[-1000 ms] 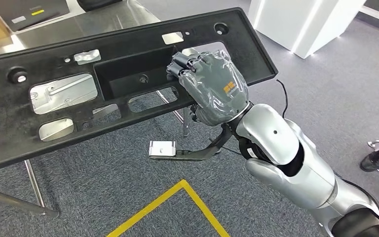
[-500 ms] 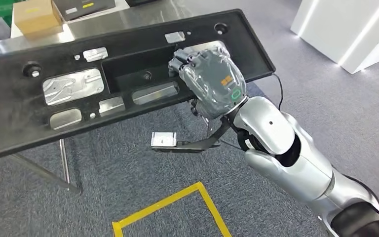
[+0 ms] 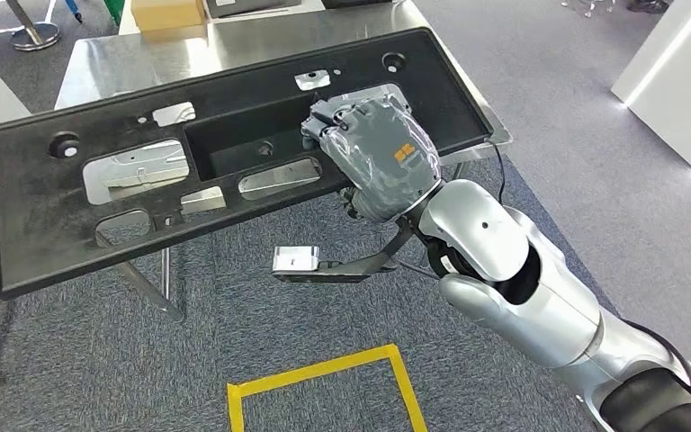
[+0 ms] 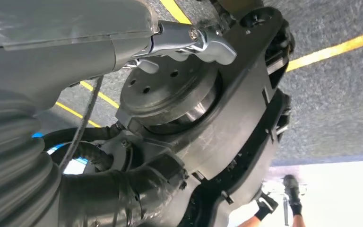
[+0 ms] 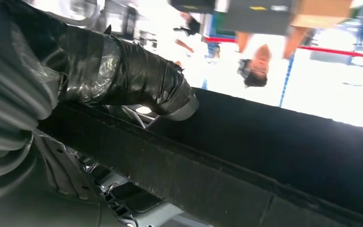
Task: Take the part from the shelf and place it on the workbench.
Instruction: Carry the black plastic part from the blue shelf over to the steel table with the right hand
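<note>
The part [image 3: 72,225] is a long black plastic panel with several cutouts and a recessed middle. My right hand [image 3: 378,162] grips it near its right end, fingers hooked over the edge of the recess, and holds it in the air, tilted, in front of the steel workbench [image 3: 234,49]. In the right wrist view the taped fingers [image 5: 132,75] curl over the part's black edge [image 5: 264,142]. In the left wrist view my left hand's grey cover [image 4: 38,52] hangs over the carpet; its fingers are hidden.
A cardboard box [image 3: 169,13] and a dark case sit on the far side of the workbench. Yellow floor tape [image 3: 324,369] marks the grey carpet below. A white pillar [image 3: 675,81] stands at the right. A person [image 5: 255,61] stands beyond the bench.
The whole picture has shifted, so the camera has moved; more of the workbench top now shows behind the part. My right hand keeps the same grip on the part.
</note>
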### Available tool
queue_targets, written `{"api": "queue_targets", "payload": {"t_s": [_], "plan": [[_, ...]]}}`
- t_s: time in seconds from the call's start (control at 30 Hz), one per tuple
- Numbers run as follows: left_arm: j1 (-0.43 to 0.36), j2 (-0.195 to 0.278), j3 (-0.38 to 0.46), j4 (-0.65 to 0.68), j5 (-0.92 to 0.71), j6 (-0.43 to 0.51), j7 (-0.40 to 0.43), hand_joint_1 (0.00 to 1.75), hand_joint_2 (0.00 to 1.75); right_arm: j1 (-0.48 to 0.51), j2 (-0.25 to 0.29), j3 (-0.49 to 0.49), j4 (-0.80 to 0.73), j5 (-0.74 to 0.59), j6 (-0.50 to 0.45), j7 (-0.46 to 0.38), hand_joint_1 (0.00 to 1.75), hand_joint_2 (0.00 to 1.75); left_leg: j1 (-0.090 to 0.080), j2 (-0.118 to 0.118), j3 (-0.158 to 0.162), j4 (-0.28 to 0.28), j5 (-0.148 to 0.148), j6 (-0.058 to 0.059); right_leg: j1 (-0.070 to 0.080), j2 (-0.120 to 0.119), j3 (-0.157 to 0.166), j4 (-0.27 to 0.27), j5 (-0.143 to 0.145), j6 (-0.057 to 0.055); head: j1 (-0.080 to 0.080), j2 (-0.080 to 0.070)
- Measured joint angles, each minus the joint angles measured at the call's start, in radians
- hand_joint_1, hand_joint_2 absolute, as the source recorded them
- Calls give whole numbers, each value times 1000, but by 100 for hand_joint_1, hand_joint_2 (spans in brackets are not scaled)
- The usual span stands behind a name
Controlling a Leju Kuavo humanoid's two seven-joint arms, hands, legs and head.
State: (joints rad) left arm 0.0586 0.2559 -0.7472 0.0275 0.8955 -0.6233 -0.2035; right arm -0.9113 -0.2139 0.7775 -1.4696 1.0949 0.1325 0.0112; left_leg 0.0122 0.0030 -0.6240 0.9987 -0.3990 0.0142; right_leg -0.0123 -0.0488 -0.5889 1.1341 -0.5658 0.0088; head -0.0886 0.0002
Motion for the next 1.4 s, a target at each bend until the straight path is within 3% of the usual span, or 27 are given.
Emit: {"api": "queue_targets", "payload": {"t_s": [0.07, 0.1, 0.13, 0.2, 0.27, 0.37, 0.43, 0.67, 0.83, 0.9, 0.97, 1.03, 1.07, 1.1, 1.17, 1.23, 1.33, 1.4], "plan": [[-6, 0, 0, 0, -2, -4, 1, 0, 175, 2, -1, 1, 6, -2, 0, -1, 175, 175, 0, -26, 0, -1, 0, 5, -1, 36, -68, 122, -46, 1, 1, 0], [-8, 0, 0, 0, -4, -6, 1, 0, 175, 4, -2, 4, 11, -2, 0, -2, 175, 175, -1, -41, 0, 1, 0, 6, -1, 43, -91, 157, -48, 2, 1, 0], [-9, 0, 0, 0, -7, -9, 2, 0, 175, 5, -3, 6, 15, -3, 0, 0, 175, 175, -1, -53, 1, 3, -1, 6, -1, 46, -98, 155, -29, 2, 1, 0], [-7, 0, 0, 0, -10, -15, 5, 0, 175, 5, -5, 11, 23, -4, 1, 9, 175, 175, 0, -72, 1, 12, -7, 3, -2, 51, -67, 59, 46, -2, 1, 0], [-2, 3, 1, 0, -14, -18, 10, 0, 175, 2, -6, 12, 31, 1, 0, 27, 175, 175, -3, -85, -6, 27, -14, -4, -2, 62, -30, -40, 90, -7, 1, 0], [3, 8, 1, 0, -18, -22, 15, 0, 175, 0, -5, 12, 40, 17, -1, 53, 175, 175, -3, -93, -19, 38, -18, -4, -2, 73, -19, -74, 91, -11, 0, 0], [5, 10, 1, 0, -18, -23, 18, 0, 175, 0, -6, 12, 47, 22, 0, 62, 175, 175, -2, -90, -17, 34, -17, 0, 1, 75, -20, -75, 92, -13, 0, 0], [-14, -6, 2, 0, -23, 11, 29, 0, 175, 6, -5, 12, 65, 26, 0, 69, 175, 175, -3, -83, -10, 25, -15, -4, 1, 82, -20, -75, 93, -17, 0, 0], [-18, 3, 10, 0, -12, 13, 57, 0, 175, 13, -5, 12, 75, 33, 0, 70, 175, 175, -6, -80, -9, 27, -20, 5, -3, 85, -16, -84, 94, -13, 0, 0], [-17, 13, 18, 0, -7, 13, 69, 0, 175, 13, -5, 12, 78, 34, 0, 70, 175, 175, 1, -75, 12, -5, -10, 9, 1, 80, -9, -84, 90, -8, 1, 0], [-18, 17, 28, 0, 0, 18, 82, 0, 175, 12, -5, 12, 82, 35, 0, 69, 175, 175, 6, -69, 35, -36, 1, 12, 3, 67, -33, -25, 56, -3, 2, 0], [-21, 17, 37, 0, 8, 32, 96, 0, 175, 15, -5, 12, 87, 36, 0, 68, 175, 175, 5, -66, 40, -38, 0, 13, -1, 60, -94, 90, 4, 3, 3, 0], [-23, 17, 42, 0, 12, 40, 103, 0, 175, 20, -5, 12, 90, 36, 0, 68, 175, 175, 5, -66, 40, -34, -4, 12, -4, 60, -120, 133, -5, 6, 3, 0], [-25, 16, 46, 0, 16, 48, 109, 0, 175, 25, -5, 13, 92, 36, 0, 68, 175, 175, 7, -65, 40, -28, -10, 10, -7, 59, -132, 144, 5, 10, 3, 0], [-26, 14, 51, 0, 25, 63, 121, 0, 175, 29, -5, 13, 97, 36, 0, 67, 175, 175, 11, -66, 40, -9, -26, 1, -15, 59, -100, 57, 71, 18, 3, 0], [-27, 15, 55, 0, 34, 76, 133, 0, 175, 30, -3, 14, 100, 37, 0, 65, 175, 175, 11, -68, 34, 16, -44, -12, -17, 67, -54, -41, 111, 19, 3, 0], [-30, 16, 62, 0, 45, 88, 146, 0, 175, 34, 2, 17, 106, 37, 2, 60, 175, 175, 9, -71, 27, 30, -56, -27, -10, 72, -43, -63, 107, -3, 4, 0], [-30, 16, 68, -1, 47, 93, 150, 0, 175, 35, 5, 17, 109, 38, 2, 60, 175, 175, 10, -57, 24, 37, -63, -35, -12, 66, -38, -66, 106, -17, 5, 0]]}}
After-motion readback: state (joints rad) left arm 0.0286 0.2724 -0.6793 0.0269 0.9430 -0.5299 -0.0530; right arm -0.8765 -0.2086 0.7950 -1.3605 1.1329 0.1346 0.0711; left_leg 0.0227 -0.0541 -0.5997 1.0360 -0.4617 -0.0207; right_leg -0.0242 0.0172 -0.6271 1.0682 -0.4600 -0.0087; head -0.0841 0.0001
